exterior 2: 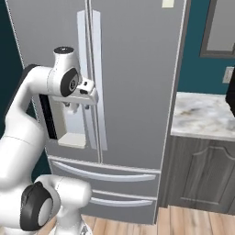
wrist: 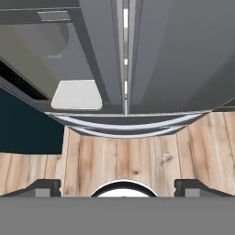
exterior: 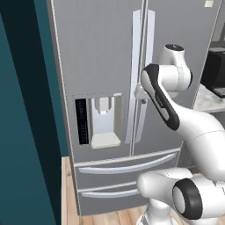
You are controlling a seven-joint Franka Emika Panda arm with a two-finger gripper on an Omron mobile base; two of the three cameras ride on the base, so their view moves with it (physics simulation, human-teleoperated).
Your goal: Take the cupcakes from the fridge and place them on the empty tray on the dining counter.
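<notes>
The fridge stands shut, its two upper doors meeting at the long pale handles, with the water dispenser in the left door and two drawers closed below. The white arm reaches to the handles at mid-height. The pincer points down toward the wood floor, its tips set wide apart, holding nothing. A marble counter lies to the right.

Premises: a domestic kitchen. Evidence: steel French-door fridge with water dispenser, marble-topped surface over grey cabinet doors, wood plank floor, teal walls.
</notes>
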